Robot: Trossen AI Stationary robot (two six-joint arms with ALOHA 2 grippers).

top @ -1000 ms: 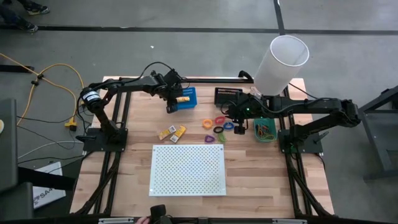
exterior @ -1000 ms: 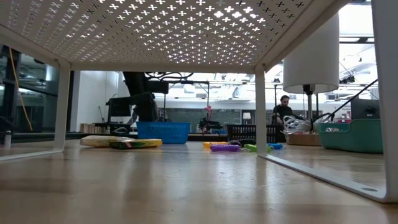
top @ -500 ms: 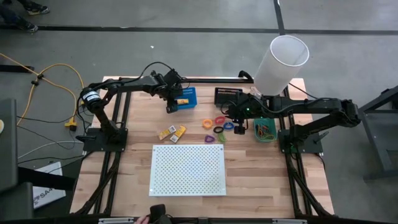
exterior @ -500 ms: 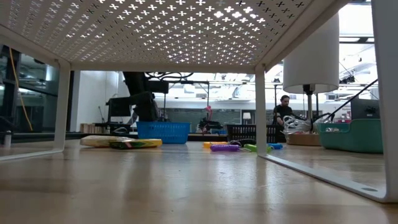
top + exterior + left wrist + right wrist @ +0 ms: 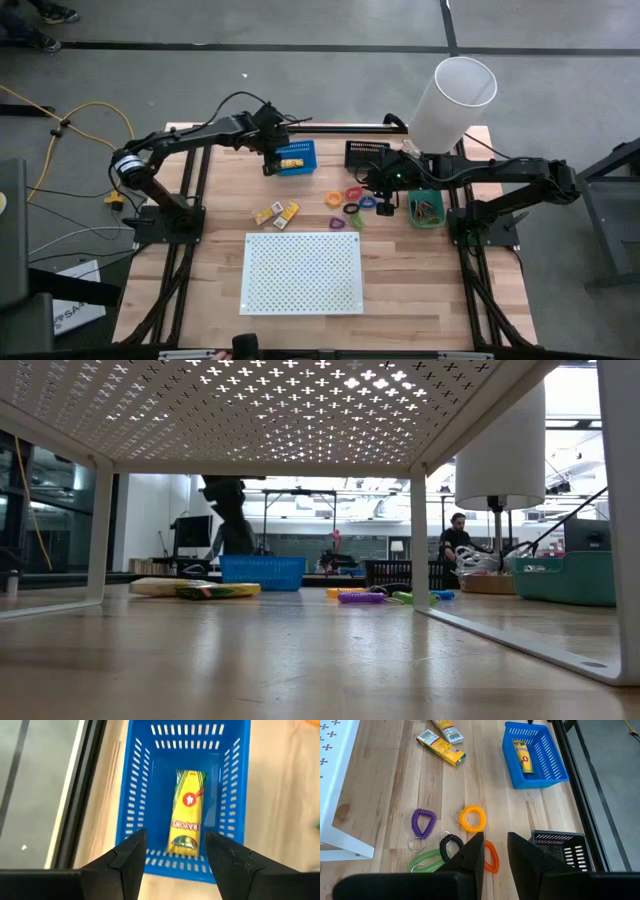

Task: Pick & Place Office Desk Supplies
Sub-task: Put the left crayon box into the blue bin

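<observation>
Left gripper (image 5: pixel 175 857): released, above blue bin (image 5: pixel 232 795) holding yellow packet (image 5: pixel 188 813).
Right gripper (image 5: pixel 495 851): slightly parted, empty, over coil loops (image 5: pixel 472 818).

1. The table (image 5: pixel 385 785) is pale, matt wood with visible grain.
2. The blue bin (image 5: pixel 145 795) is slotted, smooth plastic.
3. The packet (image 5: pixel 187 815) inside it is glossy yellow.
4. The coiled loops (image 5: pixel 472 818) look like bright plastic.
5. The perforated board (image 5: pixel 302 272) is matt white.
</observation>
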